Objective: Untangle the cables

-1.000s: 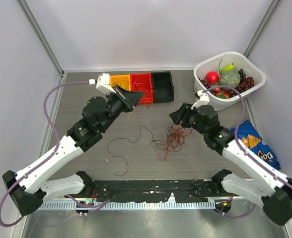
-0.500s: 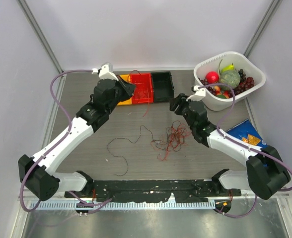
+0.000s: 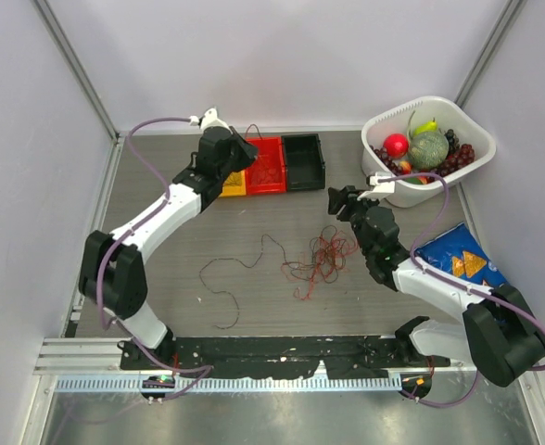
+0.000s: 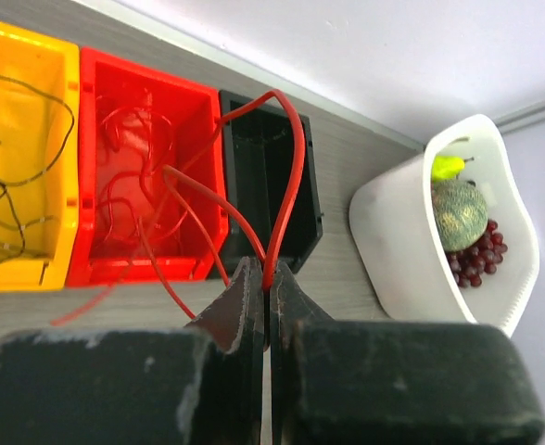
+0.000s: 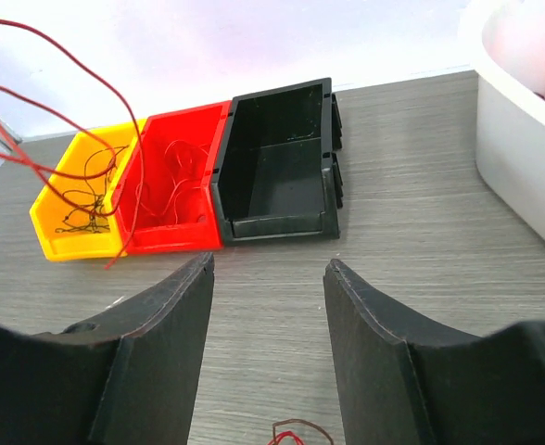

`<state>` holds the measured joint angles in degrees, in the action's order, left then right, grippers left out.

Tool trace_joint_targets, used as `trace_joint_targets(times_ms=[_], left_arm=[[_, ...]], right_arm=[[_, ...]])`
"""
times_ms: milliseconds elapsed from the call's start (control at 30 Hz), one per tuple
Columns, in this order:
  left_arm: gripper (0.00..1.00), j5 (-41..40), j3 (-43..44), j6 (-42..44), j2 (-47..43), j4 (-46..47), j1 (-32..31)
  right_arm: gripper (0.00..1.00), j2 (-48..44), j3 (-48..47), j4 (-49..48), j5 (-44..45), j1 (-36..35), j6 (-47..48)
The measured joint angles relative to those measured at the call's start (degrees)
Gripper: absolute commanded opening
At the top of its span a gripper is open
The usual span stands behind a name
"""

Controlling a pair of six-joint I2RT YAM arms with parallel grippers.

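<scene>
Left gripper was clamped on a red wire, held by the red bin, which already contained red wires. The yellow bin held dark ones. Right gripper stood wide, holding nothing. A tangle and one dark wire lay unsorted on the table. Judged partly complete.

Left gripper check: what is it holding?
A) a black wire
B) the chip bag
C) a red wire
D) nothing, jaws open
C: in the left wrist view, the left gripper is shut on a red wire that loops out past its fingertips.
</scene>
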<state>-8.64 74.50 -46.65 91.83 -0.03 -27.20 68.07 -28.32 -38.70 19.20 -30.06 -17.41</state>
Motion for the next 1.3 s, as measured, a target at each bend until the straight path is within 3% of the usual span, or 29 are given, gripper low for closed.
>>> trace_joint_targets(times_ms=[333, 500, 667, 800, 967, 1300], left_arm=[[0.0, 2.27, 15.63, 1.05, 14.32, 2.4, 2.6], [0.0, 2.8, 17.18, 2.8, 15.69, 4.83, 2.62], [0.0, 5.16, 11.87, 3.74, 15.69, 13.27, 2.71], [0.0, 7.04, 2.38, 4.85, 15.67, 20.68, 2.71], [0.0, 7.41, -7.67, 7.3, 15.56, 23.34, 2.67], [0.0, 5.09, -7.02, 9.66, 16.96, 22.56, 1.95]], right_arm=[[0.56, -0.07, 0.37, -0.81, 1.55, -0.9, 2.75], [0.55, -0.07, 0.42, -1.18, 2.38, -0.98, 3.5], [0.55, 0.33, 0.48, -1.64, 2.82, -1.22, 3.78], [0.55, 0.57, 0.52, -1.88, 2.84, -1.38, 3.82], [0.55, 0.59, 0.63, -2.05, 2.84, -1.38, 3.8], [0.55, 0.96, 0.7, -2.12, 2.91, -1.38, 3.8]])
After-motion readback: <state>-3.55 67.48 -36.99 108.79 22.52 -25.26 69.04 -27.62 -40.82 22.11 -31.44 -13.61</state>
